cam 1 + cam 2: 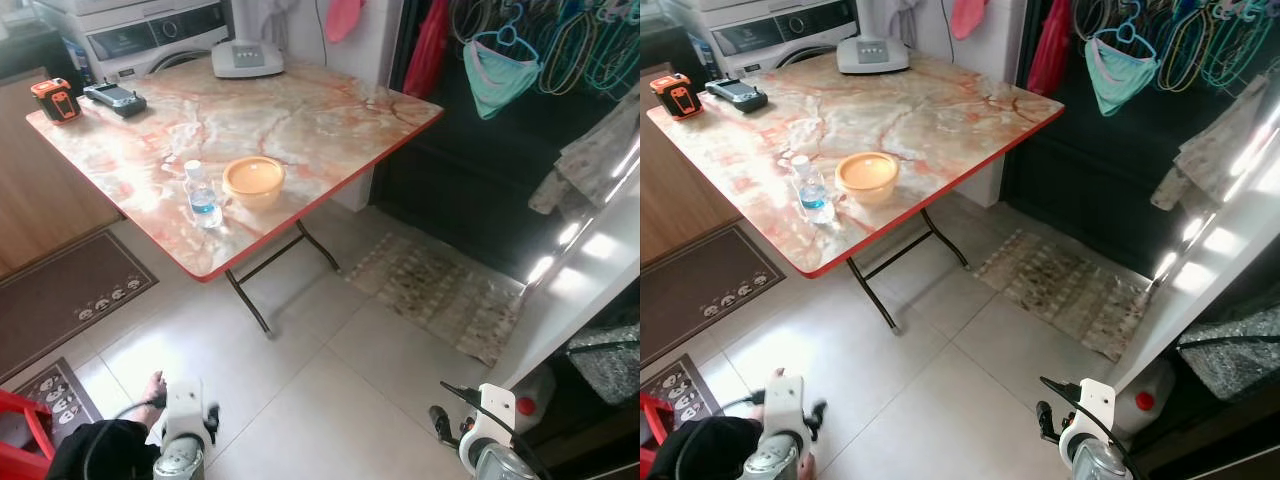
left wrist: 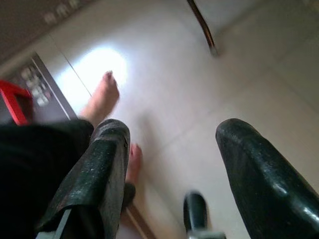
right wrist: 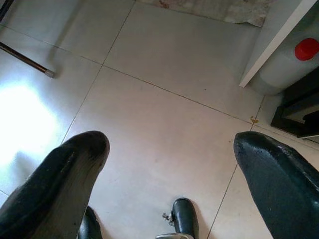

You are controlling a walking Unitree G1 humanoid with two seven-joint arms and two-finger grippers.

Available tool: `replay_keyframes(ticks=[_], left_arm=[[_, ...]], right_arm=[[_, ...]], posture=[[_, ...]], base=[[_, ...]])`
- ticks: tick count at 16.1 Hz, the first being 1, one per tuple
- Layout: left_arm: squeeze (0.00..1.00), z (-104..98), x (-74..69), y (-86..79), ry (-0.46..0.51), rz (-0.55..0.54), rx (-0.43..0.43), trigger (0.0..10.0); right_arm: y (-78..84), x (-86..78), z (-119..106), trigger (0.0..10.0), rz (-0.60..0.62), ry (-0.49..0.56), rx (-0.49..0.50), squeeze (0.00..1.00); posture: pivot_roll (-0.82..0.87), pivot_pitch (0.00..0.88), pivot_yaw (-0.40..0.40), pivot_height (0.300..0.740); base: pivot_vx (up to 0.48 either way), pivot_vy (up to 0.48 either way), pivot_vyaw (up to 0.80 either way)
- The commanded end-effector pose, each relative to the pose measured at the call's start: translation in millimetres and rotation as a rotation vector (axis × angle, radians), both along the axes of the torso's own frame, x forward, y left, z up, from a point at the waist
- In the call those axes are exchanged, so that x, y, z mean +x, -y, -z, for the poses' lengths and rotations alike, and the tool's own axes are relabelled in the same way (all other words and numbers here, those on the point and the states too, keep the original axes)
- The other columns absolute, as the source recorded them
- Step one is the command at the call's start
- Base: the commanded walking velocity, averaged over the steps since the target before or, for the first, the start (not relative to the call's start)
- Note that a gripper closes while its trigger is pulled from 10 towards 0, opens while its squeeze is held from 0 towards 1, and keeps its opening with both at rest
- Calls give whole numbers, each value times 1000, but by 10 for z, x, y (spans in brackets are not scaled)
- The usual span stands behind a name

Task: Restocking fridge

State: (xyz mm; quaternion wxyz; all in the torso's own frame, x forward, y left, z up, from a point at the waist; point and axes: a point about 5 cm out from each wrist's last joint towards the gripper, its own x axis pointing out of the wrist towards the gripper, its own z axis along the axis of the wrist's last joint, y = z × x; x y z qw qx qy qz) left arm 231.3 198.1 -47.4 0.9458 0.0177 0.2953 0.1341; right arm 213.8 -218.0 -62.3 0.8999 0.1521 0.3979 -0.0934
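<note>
Marble-patterned counter (image 1: pixel 300 120) with a red edge is standing on folding legs over pale floor tiles (image 1: pixel 300 390). A bottle (image 1: pixel 201 194) with blue contents is standing upright near the counter's front edge, just beside an orange bowl (image 1: pixel 254 180); whether the two are touching cannot be told. At the far left corner an orange device (image 1: pixel 55 99) and a dark handset (image 1: pixel 114 97) are lying near each other, and a grey fan base (image 1: pixel 247 58) is sitting at the back edge. A washing machine (image 1: pixel 150 35) is showing behind the counter. The left gripper (image 2: pixel 169 164) is hanging low over the tiles, its jaws standing apart with nothing between them. A person's bare foot (image 2: pixel 102 97) is resting on the tiles near it, next to a dark trouser leg (image 2: pixel 35 169) and a red stool (image 1: pixel 20 430). The right gripper (image 3: pixel 169 169) is hanging low on the other side, jaws likewise apart and holding nothing. A white door (image 1: pixel 590 270) is standing open at the right, with a white jug (image 3: pixel 291 62) bearing a red cap just beyond its lower edge. A worn mat (image 1: pixel 440 285) is lying before a dark doorway, where hangers (image 1: pixel 560 45) and a teal garment (image 1: pixel 495 70) are hanging.
</note>
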Motion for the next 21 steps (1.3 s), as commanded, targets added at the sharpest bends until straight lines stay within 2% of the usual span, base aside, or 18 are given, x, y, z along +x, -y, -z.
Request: replay_keyframes(ticks=[1,2,3,4,5,6,7,8,9,10,11,12,14,16,19,21], left_arm=[[0,-3,-32,-7,32,-21,16,10000],[0,-42,-8,-4,79,-4,23,10000],[0,-526,501,-34,314,65,120,10000],[0,-955,756,-18,547,125,320,10000],[0,-1188,785,123,758,209,470,10000],[0,-1233,805,238,795,236,442,10000],[0,-1249,816,283,806,248,426,10000],[0,-1277,843,392,819,247,341,10000],[0,-1285,858,409,815,247,330,10000],[0,-1352,953,403,804,246,299,10000],[0,-1424,1016,399,816,245,306,10000],[0,-1506,1086,370,826,210,272,10000],[0,-1552,1124,353,830,196,235,10000],[0,-1650,1207,237,840,104,77,10000],[0,-1781,1276,247,879,143,53,10000],[0,-1792,1289,290,876,199,46,10000]], right_arm=[[14,-18,8,10000,17,-3,5,0],[12,-17,7,10000,16,-1,6,0],[11,-14,6,10000,-5,-5,-3,0],[11,-12,4,10000,-14,-3,-4,0],[6,-10,3,10000,-9,0,3,0],[7,-11,4,10000,-6,0,2,0],[7,-12,5,10000,-6,-1,2,0],[8,-15,6,10000,-9,-2,-1,0],[8,-15,6,10000,-8,-2,-1,0],[9,-15,6,10000,-7,-2,-1,0],[9,-17,7,10000,-8,-1,-1,0],[7,-21,9,10000,-12,-2,-1,0],[5,-22,10,10000,-14,-2,-1,0],[9,-19,5,10000,-35,3,-17,0],[17,-15,1,10000,-37,6,-25,0],[13,-17,3,10000,-26,7,-10,0]], posture=[[-120,50,-17,740],[-123,47,-16,740],[-130,46,-16,740],[-126,45,-17,740],[-128,42,-15,740],[-127,42,-13,740],[-125,39,-14,740],[-127,34,-12,740],[-127,34,-12,740],[-127,34,-12,740],[-128,28,-10,740],[-125,22,-9,740],[-125,18,-9,740],[-126,9,-10,740],[-121,12,-13,740],[-115,17,-15,740]], base=[[0,0,0],[0,0,0],[0,0,0],[0,0,0],[0,0,0],[0,0,0],[0,0,0],[0,0,0],[0,0,0],[0,0,0],[0,0,0],[0,0,0],[0,0,0],[0,0,0],[292,0,781],[304,0,0]])
